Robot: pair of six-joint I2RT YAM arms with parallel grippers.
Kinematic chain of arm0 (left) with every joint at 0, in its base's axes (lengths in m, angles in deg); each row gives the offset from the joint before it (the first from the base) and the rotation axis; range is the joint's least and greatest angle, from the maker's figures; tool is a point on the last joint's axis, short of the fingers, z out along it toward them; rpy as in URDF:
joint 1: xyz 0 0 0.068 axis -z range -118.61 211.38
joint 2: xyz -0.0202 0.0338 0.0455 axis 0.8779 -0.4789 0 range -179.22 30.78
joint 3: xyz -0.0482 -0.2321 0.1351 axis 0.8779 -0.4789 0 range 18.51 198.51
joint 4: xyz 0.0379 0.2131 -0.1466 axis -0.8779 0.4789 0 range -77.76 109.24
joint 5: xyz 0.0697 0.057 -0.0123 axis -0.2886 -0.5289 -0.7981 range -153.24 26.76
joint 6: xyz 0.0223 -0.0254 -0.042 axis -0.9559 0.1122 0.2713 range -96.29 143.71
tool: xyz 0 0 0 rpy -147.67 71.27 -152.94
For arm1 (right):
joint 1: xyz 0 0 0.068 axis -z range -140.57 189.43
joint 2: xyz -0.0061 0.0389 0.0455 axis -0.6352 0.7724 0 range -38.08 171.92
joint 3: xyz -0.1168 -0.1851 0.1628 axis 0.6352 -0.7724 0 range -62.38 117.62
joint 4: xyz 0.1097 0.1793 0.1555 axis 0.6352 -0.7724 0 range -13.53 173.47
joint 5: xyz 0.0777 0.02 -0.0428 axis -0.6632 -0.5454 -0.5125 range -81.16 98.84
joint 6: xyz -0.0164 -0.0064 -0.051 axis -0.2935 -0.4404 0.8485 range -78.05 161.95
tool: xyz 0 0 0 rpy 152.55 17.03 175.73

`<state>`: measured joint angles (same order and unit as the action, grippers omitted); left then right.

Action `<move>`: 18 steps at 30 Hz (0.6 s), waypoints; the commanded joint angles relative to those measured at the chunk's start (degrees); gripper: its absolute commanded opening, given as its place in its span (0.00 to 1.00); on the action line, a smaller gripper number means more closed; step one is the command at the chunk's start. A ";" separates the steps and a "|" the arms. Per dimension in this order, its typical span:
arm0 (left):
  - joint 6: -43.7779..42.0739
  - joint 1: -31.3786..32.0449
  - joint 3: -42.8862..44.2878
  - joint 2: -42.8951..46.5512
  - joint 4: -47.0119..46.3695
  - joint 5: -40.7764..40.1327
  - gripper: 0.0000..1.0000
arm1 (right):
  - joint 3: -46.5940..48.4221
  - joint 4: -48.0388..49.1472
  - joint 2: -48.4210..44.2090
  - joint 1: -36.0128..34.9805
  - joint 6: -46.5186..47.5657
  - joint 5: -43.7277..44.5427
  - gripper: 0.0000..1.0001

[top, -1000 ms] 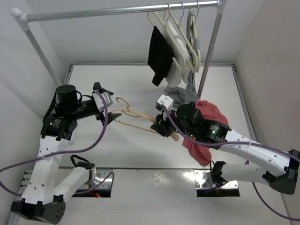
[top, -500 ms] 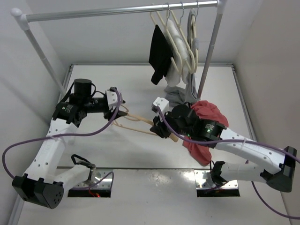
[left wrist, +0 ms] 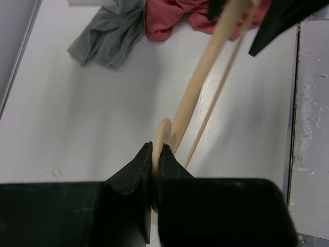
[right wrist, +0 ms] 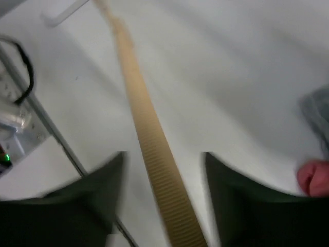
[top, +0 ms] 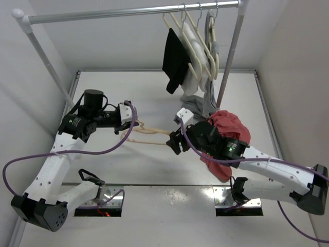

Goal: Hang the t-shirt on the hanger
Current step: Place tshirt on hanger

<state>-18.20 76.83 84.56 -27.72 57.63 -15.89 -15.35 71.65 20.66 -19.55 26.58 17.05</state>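
The tan hanger spans the gap between my two grippers above the table. My left gripper is shut on its hook; in the left wrist view the jaws pinch the curved hook, and the hanger runs away from them. My right gripper is open at the hanger's other end. In the right wrist view the ribbed hanger arm passes between its spread fingers without touching them. The faded red t-shirt lies crumpled behind and under the right arm, and shows again.
A clothes rail crosses the back, carrying cream hangers, a black garment and a grey one. Its right post stands close to the t-shirt. A grey garment lies on the table. Metal base plates line the near edge.
My left gripper has come in to the hanger's hook and shut on it. My right gripper has opened and let go of the hanger's arm.
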 commanded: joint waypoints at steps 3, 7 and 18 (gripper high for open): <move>1.66 0.64 -2.49 2.60 -2.50 -4.28 0.00 | -0.18 -0.56 -0.20 0.89 -10.18 11.38 0.87; -0.44 1.96 -5.22 3.22 -2.50 -7.71 0.00 | 1.05 -6.36 -3.19 0.89 -20.90 22.77 0.90; -3.53 7.40 -6.63 3.22 -2.50 -11.32 0.00 | 4.75 -50.68 -7.13 0.89 -78.57 48.03 0.63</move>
<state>-20.21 83.01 78.06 -25.25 57.08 -26.79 -9.93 33.08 16.55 -18.43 -32.85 56.17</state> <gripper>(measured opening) 0.085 0.645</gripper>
